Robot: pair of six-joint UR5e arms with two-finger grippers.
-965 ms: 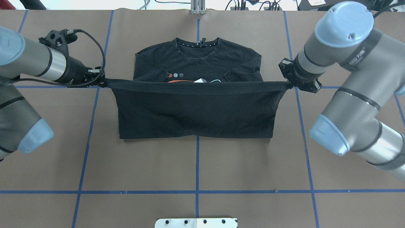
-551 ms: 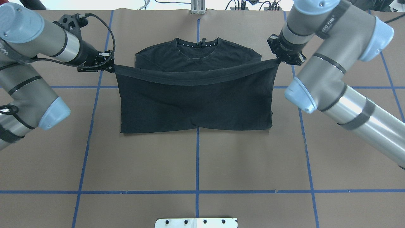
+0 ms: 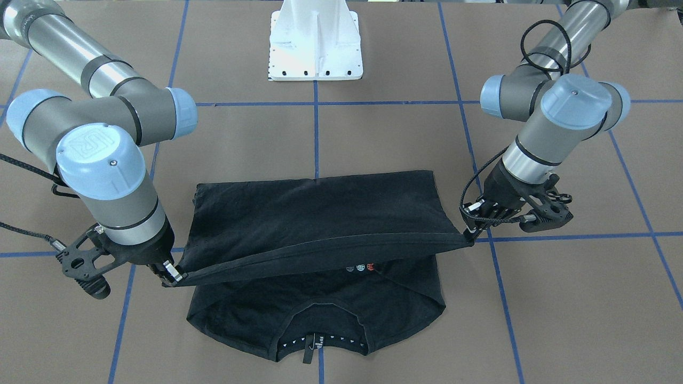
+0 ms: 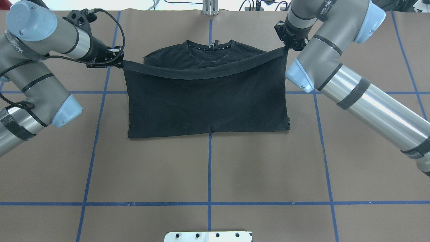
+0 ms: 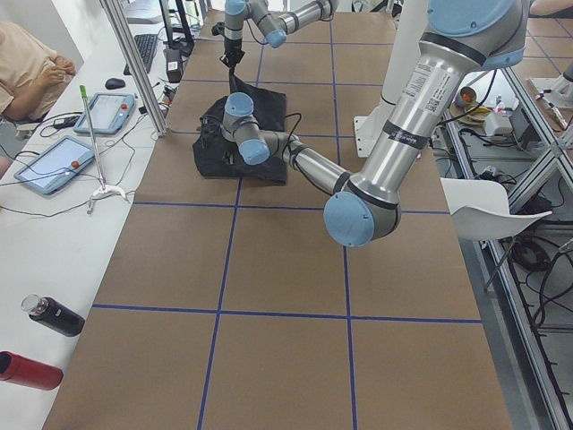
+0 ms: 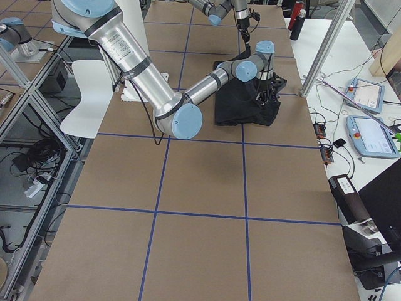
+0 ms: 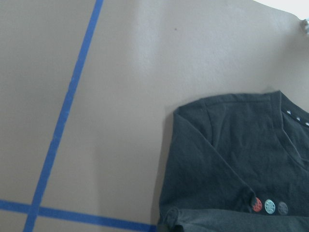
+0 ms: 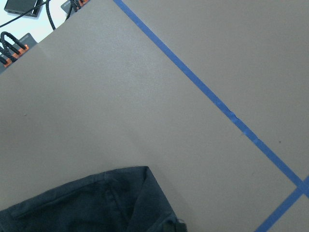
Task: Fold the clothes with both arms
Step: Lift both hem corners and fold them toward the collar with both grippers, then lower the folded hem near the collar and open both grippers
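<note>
The black T-shirt (image 4: 208, 101) lies on the brown table, its collar (image 4: 210, 47) at the far side. Its lower half is folded up over the chest. My left gripper (image 4: 118, 63) is shut on one corner of the hem, and my right gripper (image 4: 286, 49) is shut on the other. The hem (image 4: 201, 72) hangs taut and slightly sagging between them, just short of the collar. In the front-facing view the left gripper (image 3: 471, 235) and right gripper (image 3: 173, 277) hold the hem above the chest. Three small round marks (image 7: 266, 206) peek out beneath it.
The white pedestal base (image 3: 316, 42) stands at the robot's side of the table. Blue tape lines (image 4: 209, 168) cross the brown surface. Tablets (image 5: 54, 163) and bottles (image 5: 54, 315) lie along the operators' side, where a person (image 5: 27, 63) sits.
Both grippers have carried the hem away from the robot toward the collar. The folded half now covers the graphic that showed a second ago.
</note>
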